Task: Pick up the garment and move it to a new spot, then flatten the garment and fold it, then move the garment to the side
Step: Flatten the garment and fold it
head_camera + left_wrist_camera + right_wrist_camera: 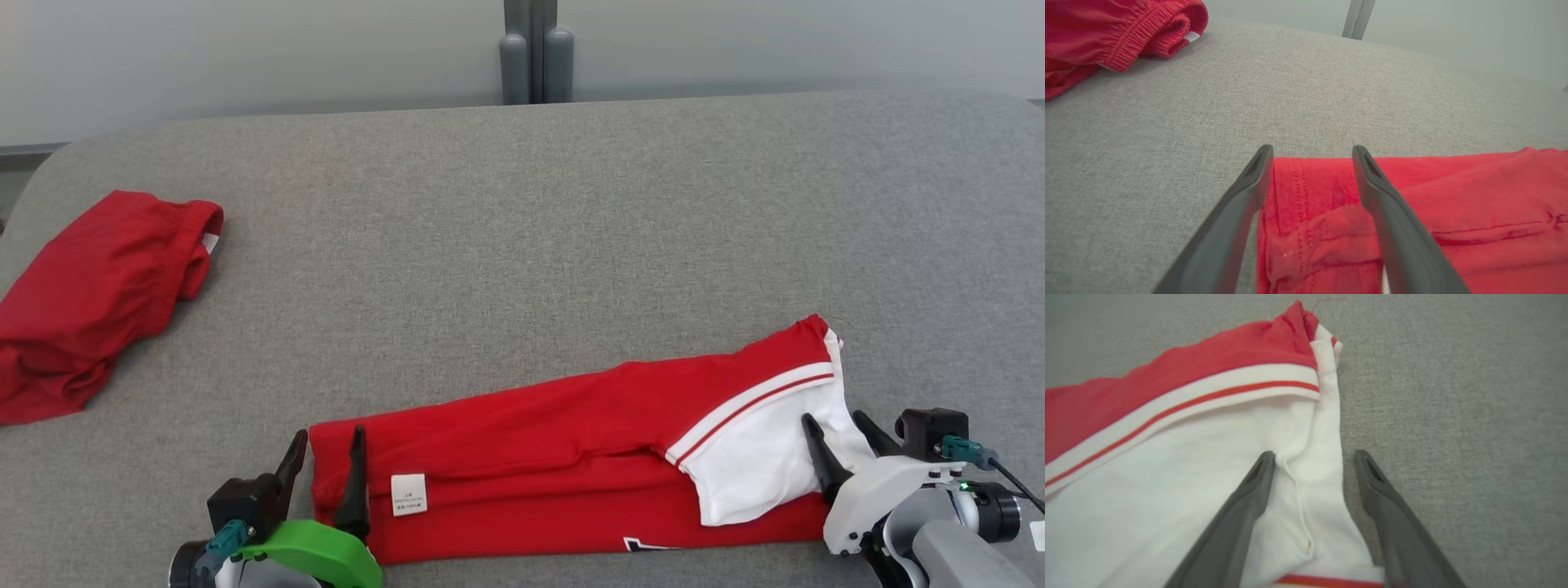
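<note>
i can read no text here. the red garment (531, 457) in front of me carries a white label (408, 494) with a few printed lines, too small to read. at its near edge a white print (653, 544) shows, only in part. the other red garment (90, 302) has a white tag (211, 242), where i cannot make out any letters.

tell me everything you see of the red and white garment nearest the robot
The red cotton-looking garment lies flat on the grey fabric surface, folded into a long band near its front edge. A white sleeve with red-striped trim lies over its right end; a small white label sits near the left. The open left gripper straddles the left hem, the open right gripper the sleeve's edge; neither grips it.
</note>
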You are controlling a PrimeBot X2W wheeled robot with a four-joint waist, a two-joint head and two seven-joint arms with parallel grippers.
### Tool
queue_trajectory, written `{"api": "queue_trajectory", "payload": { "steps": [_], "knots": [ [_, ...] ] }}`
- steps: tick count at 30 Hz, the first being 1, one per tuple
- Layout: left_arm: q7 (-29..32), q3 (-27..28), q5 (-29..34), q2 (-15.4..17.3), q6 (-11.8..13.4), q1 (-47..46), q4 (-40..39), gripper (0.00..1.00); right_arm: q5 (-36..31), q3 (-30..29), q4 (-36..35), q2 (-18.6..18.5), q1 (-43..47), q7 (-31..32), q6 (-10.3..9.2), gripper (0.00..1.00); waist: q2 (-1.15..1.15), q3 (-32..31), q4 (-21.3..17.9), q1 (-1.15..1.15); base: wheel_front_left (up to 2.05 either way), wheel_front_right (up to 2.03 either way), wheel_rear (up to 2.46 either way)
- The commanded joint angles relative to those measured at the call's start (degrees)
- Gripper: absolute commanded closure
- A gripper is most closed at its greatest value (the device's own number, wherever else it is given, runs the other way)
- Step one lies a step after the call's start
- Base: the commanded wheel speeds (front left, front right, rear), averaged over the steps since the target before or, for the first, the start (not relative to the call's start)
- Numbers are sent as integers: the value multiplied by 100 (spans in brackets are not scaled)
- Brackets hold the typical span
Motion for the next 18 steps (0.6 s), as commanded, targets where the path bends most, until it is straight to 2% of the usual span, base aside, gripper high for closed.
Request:
{"api": "queue_trajectory", "payload": {
  "steps": [1, 8, 9, 10, 11, 14, 18],
  "knots": [
    [1, 6, 29, 13, -10, -100, -14, 0, 89, 98, 89, 37, -14, 44, -7, 0, 0, 49, 50, 0, 0, 0, 0],
    [1, 31, 65, 13, -16, -145, -50, 0, 857, 947, 233, 188, 72, 333, 26, 0, 0, 93, 77, 0, 0, 0, 0],
    [1, 27, 65, 13, -17, -151, -62, 0, 956, 1084, 188, 189, 91, 377, 30, 25, 0, 99, 75, 0, 0, 0, 0],
    [1, 20, 65, 13, -18, -160, -70, 0, 1045, 1235, 160, 163, 97, 422, 31, 65, 0, 106, 73, 0, 0, 0, 0],
    [1, 16, 65, 13, -20, -173, -77, 0, 1135, 1363, 130, 131, 100, 428, 31, 98, 0, 109, 72, 0, 0, 0, 0],
    [2, -10, 52, 13, -21, -200, -107, 0, 1325, 1450, 162, -85, -66, 238, 13, 100, 0, 121, 62, 0, 0, 0, 0],
    [1, -43, 24, 13, -4, -215, -153, 0, 1391, 1228, 442, -408, -397, 34, -39, 100, 0, 128, 66, 0, 0, 0, 0]
  ]
}}
